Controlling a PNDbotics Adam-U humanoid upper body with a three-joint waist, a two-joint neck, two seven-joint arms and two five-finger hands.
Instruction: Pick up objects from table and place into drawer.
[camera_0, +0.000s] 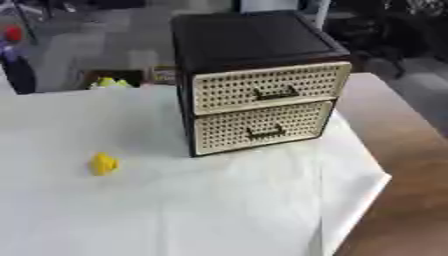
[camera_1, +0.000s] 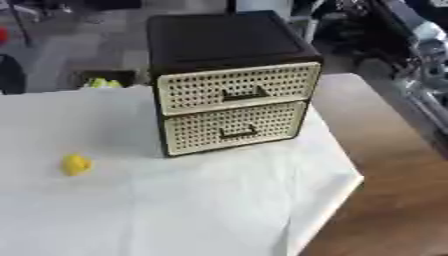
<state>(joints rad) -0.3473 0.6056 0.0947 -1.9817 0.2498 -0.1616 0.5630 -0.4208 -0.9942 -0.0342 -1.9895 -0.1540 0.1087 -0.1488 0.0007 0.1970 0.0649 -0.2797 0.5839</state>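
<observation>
A small yellow object (camera_0: 103, 163) lies on the white cloth (camera_0: 175, 210) at the left. To its right, further back, stands a dark cabinet (camera_0: 249, 40) with two pale woven drawer fronts. The upper drawer (camera_0: 267, 87) and the lower drawer (camera_0: 261, 128) both sit flush and closed, each with a dark handle. Along the right edge of the right eye view, part of a black and silver arm (camera_1: 424, 60) shows above the bare table. I see no hand in either view.
The cloth covers most of the brown wooden table (camera_0: 411, 150), whose bare wood shows at the right. Behind the table's far edge sits a box with something yellow-green (camera_0: 109, 81) in it. Chairs and floor lie beyond.
</observation>
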